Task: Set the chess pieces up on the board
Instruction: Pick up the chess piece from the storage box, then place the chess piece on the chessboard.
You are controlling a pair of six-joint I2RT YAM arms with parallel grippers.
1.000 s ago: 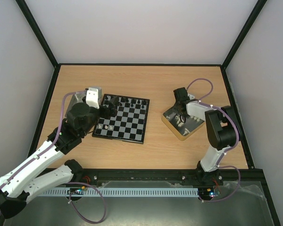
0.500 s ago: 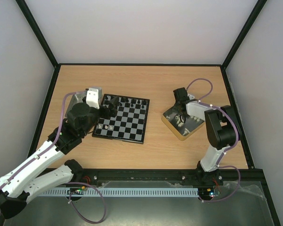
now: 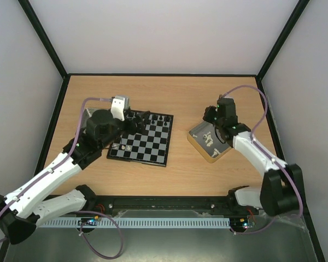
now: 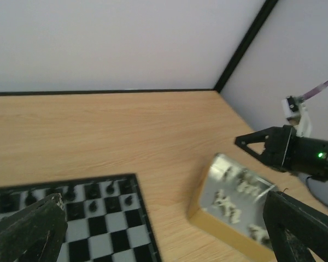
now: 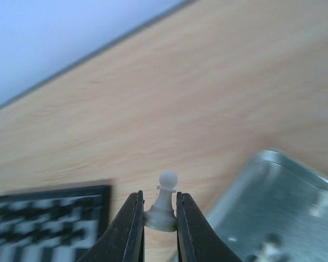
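White pawn [image 5: 162,203] pinched upright in right gripper [image 5: 159,196]; left gripper [image 4: 164,221] wide open.

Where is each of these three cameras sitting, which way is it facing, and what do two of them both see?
Top external: above and behind the arms, looking down at the table; both arms show.
Left wrist: over the board, facing the tin; the left gripper is open, a finger at each bottom corner.
Right wrist: near the tin, facing the board; the right gripper pinches a white pawn.
Shared: both wrist views show board and tin.
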